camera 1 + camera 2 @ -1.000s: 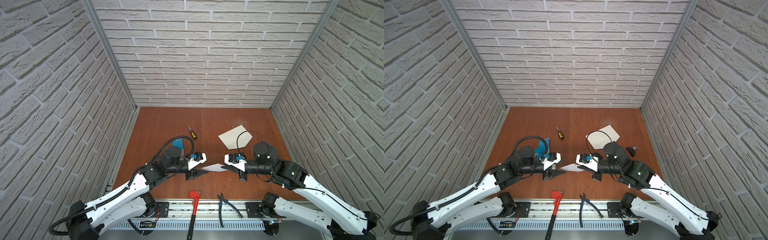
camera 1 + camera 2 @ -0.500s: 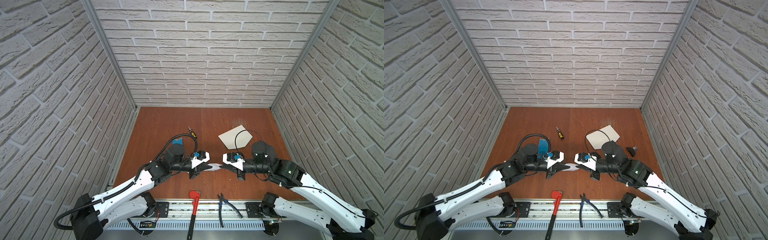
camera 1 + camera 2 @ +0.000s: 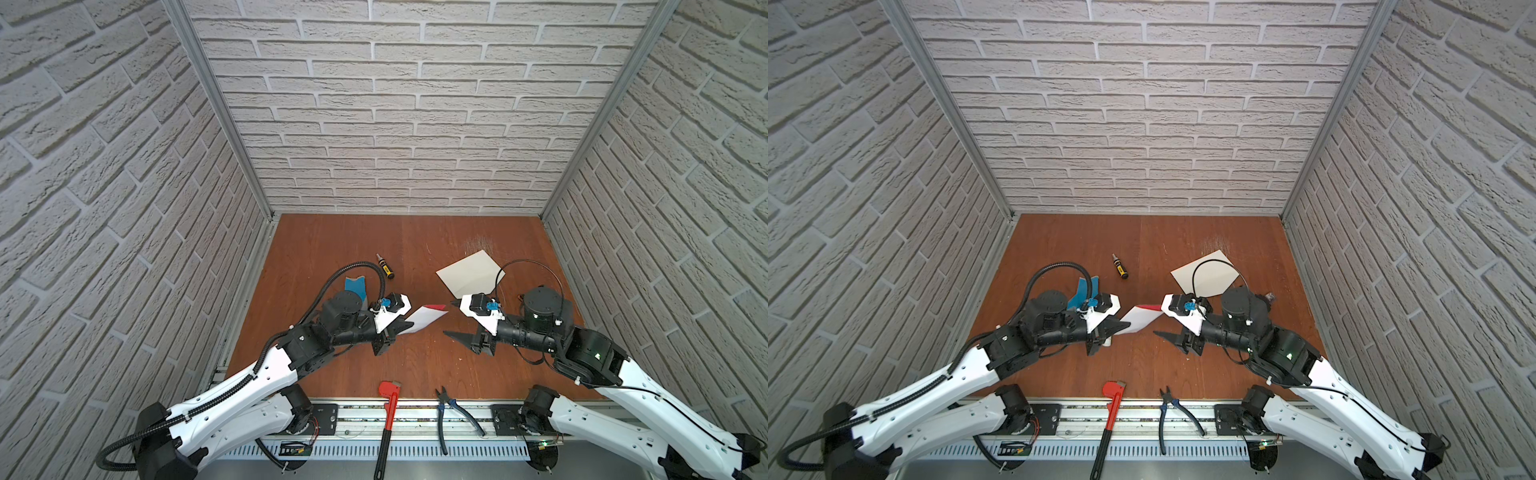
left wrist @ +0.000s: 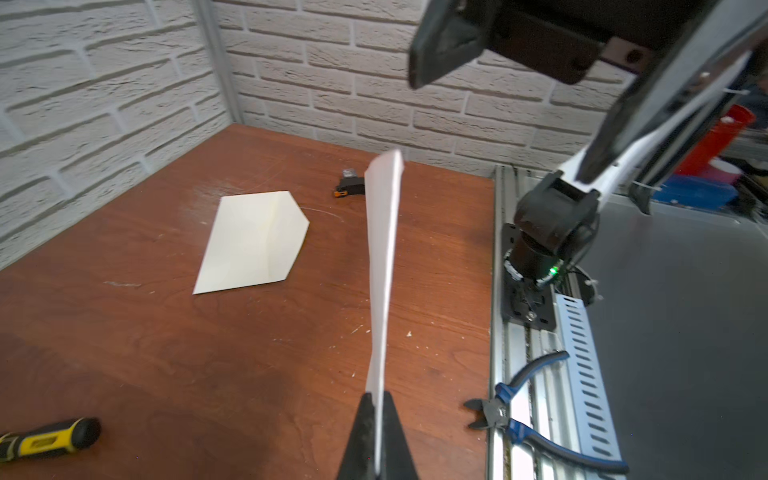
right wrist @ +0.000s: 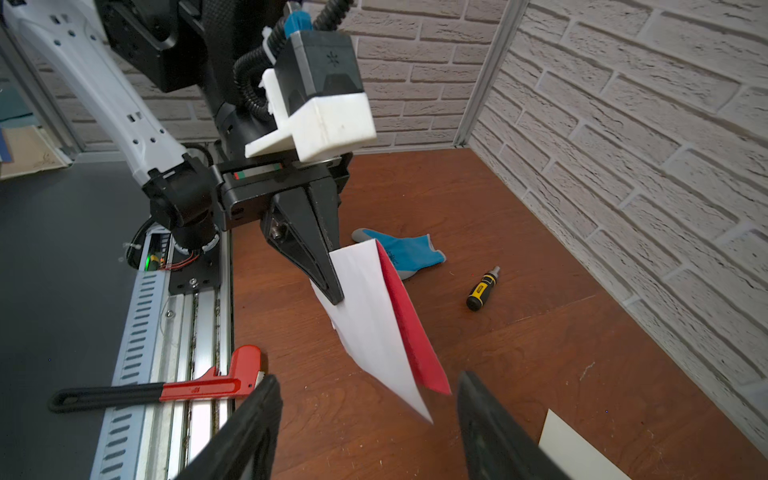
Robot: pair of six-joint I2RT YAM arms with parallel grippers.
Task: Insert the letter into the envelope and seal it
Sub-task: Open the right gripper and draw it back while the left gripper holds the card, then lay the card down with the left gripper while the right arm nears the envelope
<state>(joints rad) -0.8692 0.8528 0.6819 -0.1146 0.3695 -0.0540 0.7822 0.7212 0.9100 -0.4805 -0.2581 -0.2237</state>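
The letter (image 3: 426, 319) (image 3: 1142, 320) is a pale card with a red side, held in the air above the middle of the wooden table. My left gripper (image 3: 401, 328) (image 4: 376, 399) is shut on its near end. In the left wrist view the letter (image 4: 384, 249) stands edge-on out of the jaws. My right gripper (image 3: 453, 319) (image 5: 365, 380) is open, its fingers standing either side of the letter's (image 5: 374, 324) free corner without touching it. The cream-white envelope (image 3: 469, 276) (image 4: 253, 243) lies flat at the back right, behind the right gripper, its flap folded open.
A blue glove (image 3: 355, 286) lies behind my left wrist and a yellow-black screwdriver (image 3: 385, 266) farther back. A red pipe wrench (image 3: 388, 399) and blue-handled pliers (image 3: 453, 409) rest across the front rail. A small black object (image 4: 349, 189) sits beyond the envelope.
My left gripper closed on the letter while the right one still held it. The right gripper has now opened and drawn back a little; the letter stays with the left.
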